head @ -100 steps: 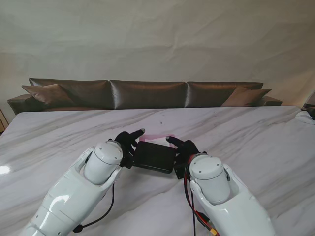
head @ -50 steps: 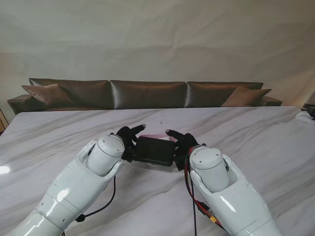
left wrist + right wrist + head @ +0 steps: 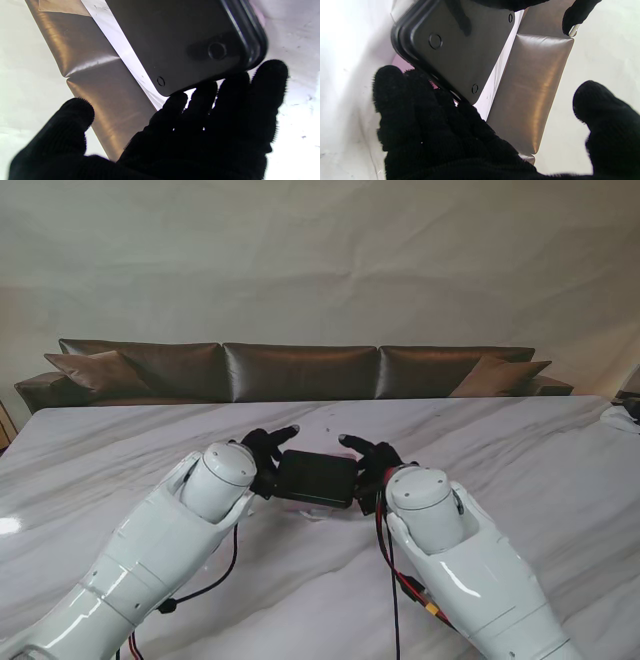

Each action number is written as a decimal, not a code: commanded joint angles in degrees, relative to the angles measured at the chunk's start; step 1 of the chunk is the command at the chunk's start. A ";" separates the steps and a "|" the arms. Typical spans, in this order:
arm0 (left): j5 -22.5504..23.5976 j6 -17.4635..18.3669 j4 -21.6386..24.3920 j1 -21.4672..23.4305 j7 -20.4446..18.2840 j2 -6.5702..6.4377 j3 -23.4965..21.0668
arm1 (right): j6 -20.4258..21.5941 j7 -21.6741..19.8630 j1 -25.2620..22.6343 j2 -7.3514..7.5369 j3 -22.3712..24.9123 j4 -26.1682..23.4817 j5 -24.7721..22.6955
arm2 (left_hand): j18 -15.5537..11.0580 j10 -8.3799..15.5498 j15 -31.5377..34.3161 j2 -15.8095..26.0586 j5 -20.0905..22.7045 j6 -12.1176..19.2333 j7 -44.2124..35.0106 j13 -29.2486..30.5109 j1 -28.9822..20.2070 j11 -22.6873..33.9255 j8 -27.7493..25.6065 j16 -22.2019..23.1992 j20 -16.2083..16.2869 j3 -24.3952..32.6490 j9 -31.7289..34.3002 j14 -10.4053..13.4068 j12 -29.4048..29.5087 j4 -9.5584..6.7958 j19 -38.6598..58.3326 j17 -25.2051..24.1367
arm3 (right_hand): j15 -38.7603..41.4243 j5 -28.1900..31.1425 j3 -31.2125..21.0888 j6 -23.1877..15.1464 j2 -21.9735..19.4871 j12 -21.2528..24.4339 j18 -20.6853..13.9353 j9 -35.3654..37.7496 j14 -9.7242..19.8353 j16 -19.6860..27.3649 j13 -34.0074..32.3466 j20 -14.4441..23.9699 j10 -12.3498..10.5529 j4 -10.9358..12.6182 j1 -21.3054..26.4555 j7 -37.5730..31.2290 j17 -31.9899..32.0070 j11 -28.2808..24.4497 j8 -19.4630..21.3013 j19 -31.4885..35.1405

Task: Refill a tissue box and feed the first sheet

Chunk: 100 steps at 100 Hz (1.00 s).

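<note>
While both arms reach in from the near corners of the stand's view, the left robot hand [image 3: 262, 460] and right robot hand [image 3: 372, 465] clasp a dark tissue box [image 3: 317, 478] between them, one at each end, over the middle of the marble table [image 3: 520, 470]; a brown sofa [image 3: 300, 370] stands beyond. From the left wrist, four gloved fingers [image 3: 225, 100] press the box's [image 3: 180, 40] end, thumb held apart. From the right wrist, the fingers [image 3: 402, 95] grip the box's [image 3: 460, 50] ridged rim, where a pink sliver, perhaps the tissue pack [image 3: 402, 63], peeks out.
</note>
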<state>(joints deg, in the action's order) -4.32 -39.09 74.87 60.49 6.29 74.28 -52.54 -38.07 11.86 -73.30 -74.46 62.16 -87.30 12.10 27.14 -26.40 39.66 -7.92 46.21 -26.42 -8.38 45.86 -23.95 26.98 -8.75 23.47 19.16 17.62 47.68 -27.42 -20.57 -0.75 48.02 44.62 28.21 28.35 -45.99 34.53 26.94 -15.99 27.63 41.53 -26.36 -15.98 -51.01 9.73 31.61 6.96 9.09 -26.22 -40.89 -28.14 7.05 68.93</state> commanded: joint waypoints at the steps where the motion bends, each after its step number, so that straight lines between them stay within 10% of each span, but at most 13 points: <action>1: -1.01 0.86 0.58 -0.49 -2.08 1.80 0.87 | 0.87 -1.82 0.97 -1.07 -0.56 -0.09 0.76 | -4.18 5.94 0.58 1.89 2.42 7.73 -4.89 -0.12 1.22 2.69 -1.12 0.33 -0.36 -0.15 0.89 -0.68 -0.63 -1.98 25.77 1.50 | 1.00 3.30 1.50 -8.18 -0.38 -0.05 -3.28 1.88 3.55 -0.25 -1.76 -0.28 -4.33 0.67 0.45 -4.29 -1.13 -0.57 1.31 0.24; 100: -1.67 2.27 -3.96 -3.56 -2.59 2.83 3.14 | 2.08 -4.94 6.53 -1.04 -1.82 7.05 0.81 | -4.46 5.94 0.65 1.88 2.46 7.75 -4.94 0.10 1.29 2.73 -1.14 0.33 -0.42 -0.16 1.00 -0.63 -0.64 -2.02 25.89 1.71 | 0.89 3.48 1.57 -8.28 -0.32 -0.05 -3.22 2.18 3.65 -0.17 -1.86 -0.32 -4.39 0.66 0.56 -4.36 -1.21 -0.58 1.36 0.30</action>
<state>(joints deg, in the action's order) -5.54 -36.92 68.89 56.69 5.36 75.49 -49.83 -36.81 8.55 -67.35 -74.27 60.94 -79.69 12.24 26.93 -26.54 39.65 -7.92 45.72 -28.17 -7.15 45.86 -23.95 26.98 -8.23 23.46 19.15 17.62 47.56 -27.16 -20.47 -0.75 48.02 44.62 28.21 29.09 -45.99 33.74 26.94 -16.09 28.49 42.10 -27.29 -16.50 -51.08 9.72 31.88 6.96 9.70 -27.10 -40.90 -28.14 7.05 68.93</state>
